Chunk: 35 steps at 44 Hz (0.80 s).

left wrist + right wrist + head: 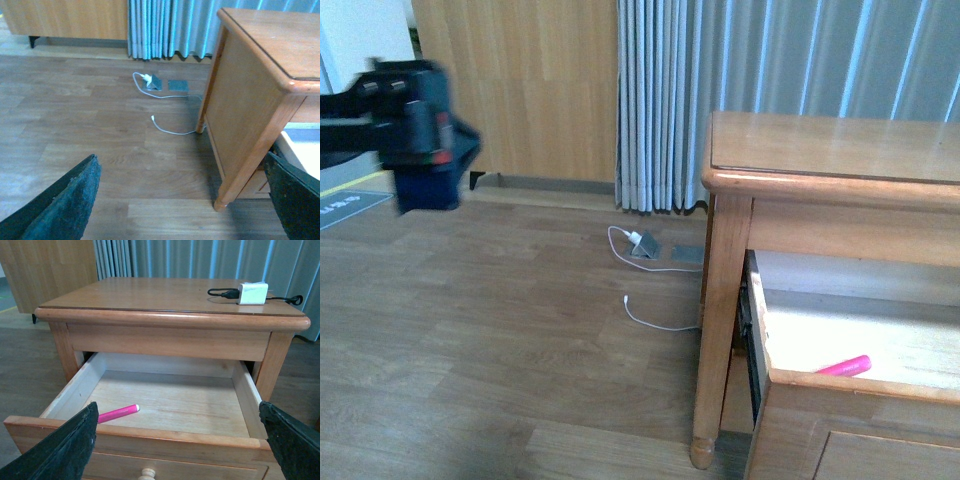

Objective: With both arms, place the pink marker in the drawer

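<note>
The pink marker (118,413) lies flat on the pale bottom of the pulled-out drawer (165,440), near its front left corner; the front view shows the marker (844,366) just behind the drawer's front rail (860,385). My right gripper (182,452) hangs open above the drawer front, its fingers wide apart and holding nothing; the cream knob (146,473) sits below it. Out over the wooden floor, beside the table's leg (250,155), my left gripper (185,200) is open and empty. The left arm (405,135) shows blurred at the far left of the front view.
The wooden side table (830,150) carries a white charger with a black cable (252,292) on its top. A white cable and a grey floor socket (645,245) lie on the floor by the curtain (770,60). A wooden cabinet (520,90) stands at the back.
</note>
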Motion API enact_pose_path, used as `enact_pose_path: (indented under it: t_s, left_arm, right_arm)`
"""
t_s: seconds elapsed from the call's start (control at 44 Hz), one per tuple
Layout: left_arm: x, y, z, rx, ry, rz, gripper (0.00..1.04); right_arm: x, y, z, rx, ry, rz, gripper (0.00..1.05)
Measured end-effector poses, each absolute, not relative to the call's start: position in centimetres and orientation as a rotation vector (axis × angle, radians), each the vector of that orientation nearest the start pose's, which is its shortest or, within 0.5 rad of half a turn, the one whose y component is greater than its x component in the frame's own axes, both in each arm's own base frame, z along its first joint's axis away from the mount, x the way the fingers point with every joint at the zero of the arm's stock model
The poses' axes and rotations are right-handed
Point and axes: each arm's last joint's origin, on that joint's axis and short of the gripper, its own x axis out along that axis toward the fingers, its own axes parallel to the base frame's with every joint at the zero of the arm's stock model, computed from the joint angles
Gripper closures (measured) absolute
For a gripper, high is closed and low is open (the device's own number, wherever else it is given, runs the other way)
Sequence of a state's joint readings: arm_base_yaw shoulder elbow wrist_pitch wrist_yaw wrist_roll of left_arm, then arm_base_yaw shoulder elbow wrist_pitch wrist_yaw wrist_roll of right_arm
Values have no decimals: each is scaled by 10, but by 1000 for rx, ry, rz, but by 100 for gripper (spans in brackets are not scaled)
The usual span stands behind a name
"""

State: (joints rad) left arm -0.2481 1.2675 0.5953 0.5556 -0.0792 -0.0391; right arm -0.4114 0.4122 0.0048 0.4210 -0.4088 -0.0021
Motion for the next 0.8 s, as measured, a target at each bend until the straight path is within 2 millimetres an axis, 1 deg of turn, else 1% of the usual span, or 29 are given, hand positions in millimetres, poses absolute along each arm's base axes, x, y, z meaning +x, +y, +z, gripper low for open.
enact_pose_path:
  t_s: [0.091, 0.182, 0.227, 0.318, 0.455, 0.636, 0.705, 0.727, 0.795]
  left_arm:
    - [222, -42, 229, -47, 133, -91, 6]
    - [188, -29, 218, -86, 155, -38, 6]
    - [176, -25, 212, -95, 165, -20, 6]
    - [160, -18, 204, -128, 170, 19, 6]
    - [144, -8, 192, -153, 146, 137, 6]
    - [142, -7, 192, -148, 135, 128, 7]
    - [141, -3, 189, -103, 63, 41, 17]
    - [140, -2, 188, -84, 36, 19, 23]
    - [137, -1, 187, -53, 11, 6, 33]
  right_arm:
    - [116, -38, 169, -7, -12, -3, 8]
    - [116, -38, 169, -7, -12, -3, 8]
    - [116, -38, 169, -7, -12, -3, 8]
    - [116, -38, 169, -7, -12, -3, 8]
    - [116, -38, 169, -7, -12, -3, 8]
    - [116, -38, 169, -7, -12, -3, 8]
    - [116, -38, 169, -7, -12, -3, 8]
    - [116, -38, 169, -7, -12, -3, 8]
    - [116, -38, 169, -7, -12, -3, 8]
